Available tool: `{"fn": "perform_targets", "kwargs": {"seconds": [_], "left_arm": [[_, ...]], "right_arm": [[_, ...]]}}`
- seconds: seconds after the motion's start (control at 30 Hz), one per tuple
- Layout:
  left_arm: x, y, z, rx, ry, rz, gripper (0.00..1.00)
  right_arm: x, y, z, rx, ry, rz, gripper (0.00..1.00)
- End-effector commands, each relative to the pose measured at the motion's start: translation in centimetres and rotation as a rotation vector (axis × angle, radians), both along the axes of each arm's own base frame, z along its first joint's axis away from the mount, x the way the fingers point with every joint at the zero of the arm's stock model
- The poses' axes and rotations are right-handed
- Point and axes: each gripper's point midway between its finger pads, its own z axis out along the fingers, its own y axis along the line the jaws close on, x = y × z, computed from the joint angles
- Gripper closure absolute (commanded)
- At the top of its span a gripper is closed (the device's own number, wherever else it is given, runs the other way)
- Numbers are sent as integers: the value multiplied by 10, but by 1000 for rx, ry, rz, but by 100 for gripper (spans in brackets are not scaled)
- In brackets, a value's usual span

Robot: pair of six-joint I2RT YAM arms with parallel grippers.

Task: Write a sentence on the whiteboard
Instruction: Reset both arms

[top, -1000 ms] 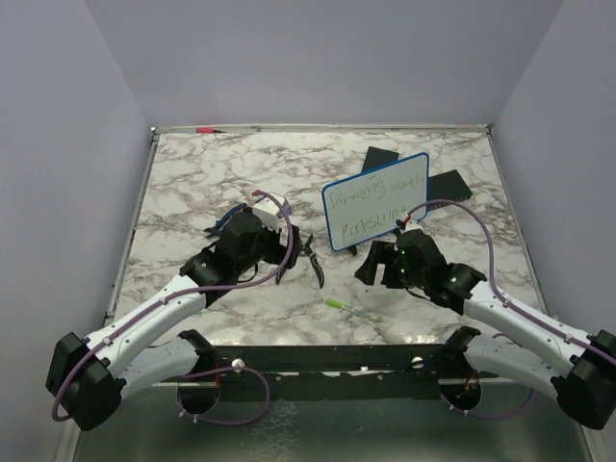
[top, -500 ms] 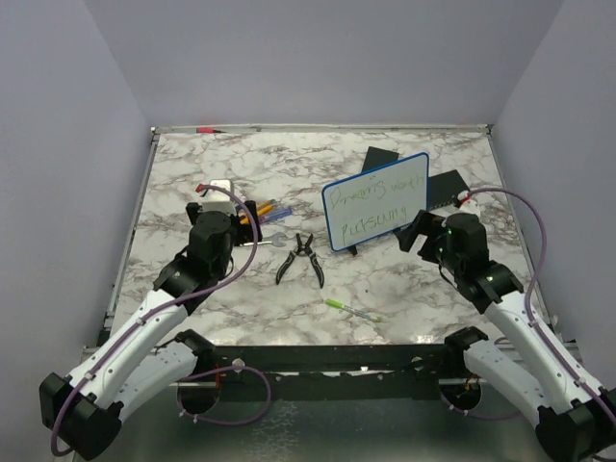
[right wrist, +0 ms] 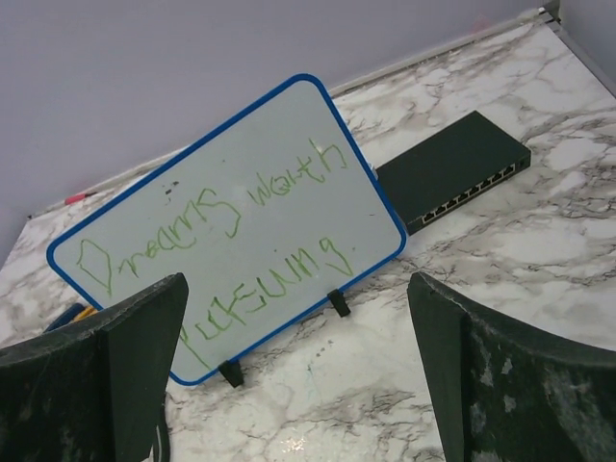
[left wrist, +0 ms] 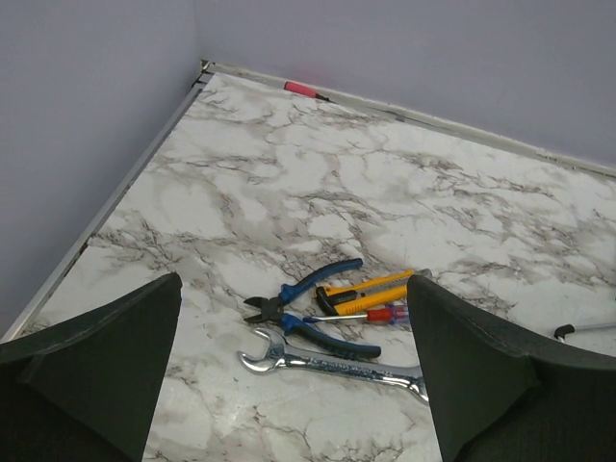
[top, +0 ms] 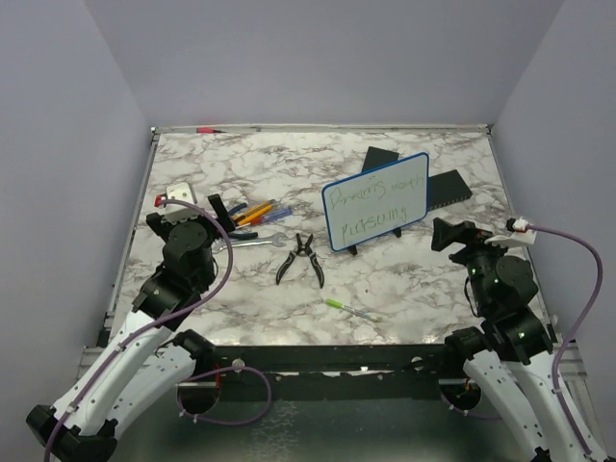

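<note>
Raised and moved apart since before, left gripper and right gripper gape wide, empty. Blue-framed white rectangular whiteboard stands tilted, centre-right on the marble table, bearing a two-line green handwritten sentence.

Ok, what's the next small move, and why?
Likely just park both arms: the whiteboard bears a two-line green sentence, the green marker lies on the table, and the left gripper and right gripper are open and empty.
</note>
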Motion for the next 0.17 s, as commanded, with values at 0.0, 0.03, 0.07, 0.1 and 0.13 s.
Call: {"fn": "perform_targets", "kwargs": {"seconds": [0.0, 0.03, 0.07, 0.1, 0.13], "left_arm": [[-3, 9, 4, 10, -10, 41, 1], [-3, 9, 4, 14, -7, 40, 1], [-3, 9, 2, 16, -4, 39, 1], [-2, 8, 2, 16, -2, 33, 1], [-2, 6, 2, 14, -2, 27, 1]], "right_arm": [[2, -11, -2, -27, 0, -56, 1], [3, -11, -3, -28, 5, -58, 1], [3, -11, -3, -31, 10, -59, 1], [3, -11, -3, -32, 13, -59, 1], [4, -10, -5, -33, 18, -58, 1]]}}
